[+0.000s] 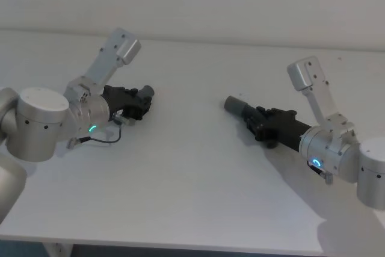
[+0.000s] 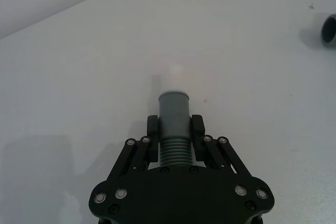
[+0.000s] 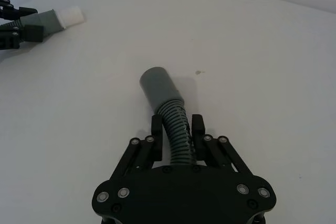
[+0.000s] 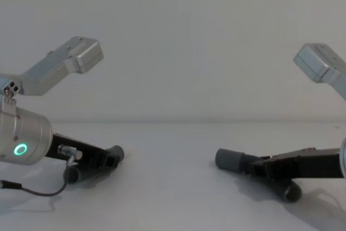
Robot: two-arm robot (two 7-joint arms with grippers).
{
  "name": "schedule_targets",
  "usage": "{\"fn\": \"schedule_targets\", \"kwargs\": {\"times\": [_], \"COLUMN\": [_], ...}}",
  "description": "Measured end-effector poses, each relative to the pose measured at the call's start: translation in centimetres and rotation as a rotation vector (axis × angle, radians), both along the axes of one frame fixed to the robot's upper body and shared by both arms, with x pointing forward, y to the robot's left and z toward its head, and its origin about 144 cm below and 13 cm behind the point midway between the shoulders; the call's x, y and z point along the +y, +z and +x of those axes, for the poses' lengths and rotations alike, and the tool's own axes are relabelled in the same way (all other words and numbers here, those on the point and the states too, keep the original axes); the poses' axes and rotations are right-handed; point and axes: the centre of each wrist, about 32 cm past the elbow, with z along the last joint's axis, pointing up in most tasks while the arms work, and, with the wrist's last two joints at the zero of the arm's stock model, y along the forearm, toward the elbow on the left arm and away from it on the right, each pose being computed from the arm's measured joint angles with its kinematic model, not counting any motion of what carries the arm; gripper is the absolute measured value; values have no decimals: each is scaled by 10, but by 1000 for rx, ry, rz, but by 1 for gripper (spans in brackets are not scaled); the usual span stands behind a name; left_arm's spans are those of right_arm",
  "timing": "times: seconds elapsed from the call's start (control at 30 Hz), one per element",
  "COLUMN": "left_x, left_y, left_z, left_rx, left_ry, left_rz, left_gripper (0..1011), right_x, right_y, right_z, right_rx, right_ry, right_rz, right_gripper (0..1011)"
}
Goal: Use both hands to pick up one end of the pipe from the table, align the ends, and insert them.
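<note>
In the head view, the left hand (image 1: 135, 103) lies low over the white table (image 1: 192, 203) on the left, pinching one pipe piece (image 1: 146, 92). Well apart on the right, the right hand (image 1: 260, 123) pinches the other pipe piece (image 1: 236, 105), whose wide cuff points toward the left hand. In the left wrist view, the left hand's fingers (image 2: 152, 129) are pressed against the rear of a narrow grey cuff (image 2: 174, 106) with a pale tip (image 2: 175, 72). In the right wrist view, the right hand's fingers (image 3: 197, 128) clamp the ribbed hose behind the wide cuff (image 3: 157, 85), which bends to one side, and the pale tip (image 3: 71, 15) shows farther off. In the chest view, both hands sit close to the table, the wide cuff (image 4: 230, 159) sticking out toward the middle with open table between the pieces.
</note>
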Motion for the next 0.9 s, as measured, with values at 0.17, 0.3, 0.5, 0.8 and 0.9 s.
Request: {"fn": "schedule_targets", "kwargs": {"times": [0.17, 0.3, 0.5, 0.8, 0.9], "left_x": [0, 0, 0, 2, 4], "left_y": [0, 0, 0, 2, 5], "left_z": [0, 0, 0, 0, 0], "left_rx": [0, 0, -5, -55, -93], "left_ry": [0, 0, -1, -8, -15], "left_rz": [0, 0, 1, -1, -3], "left_gripper": [356, 356, 356, 356, 356], "right_x": [0, 0, 1, 3, 4], "right_y": [0, 0, 0, 4, 8], "right_z": [0, 0, -1, -4, -5], "right_rx": [1, 1, -4, -67, -111], "right_ry": [0, 0, 2, 8, 12], "right_rz": [0, 0, 2, 13, 18], "right_gripper": [221, 174, 166, 157, 157]}}
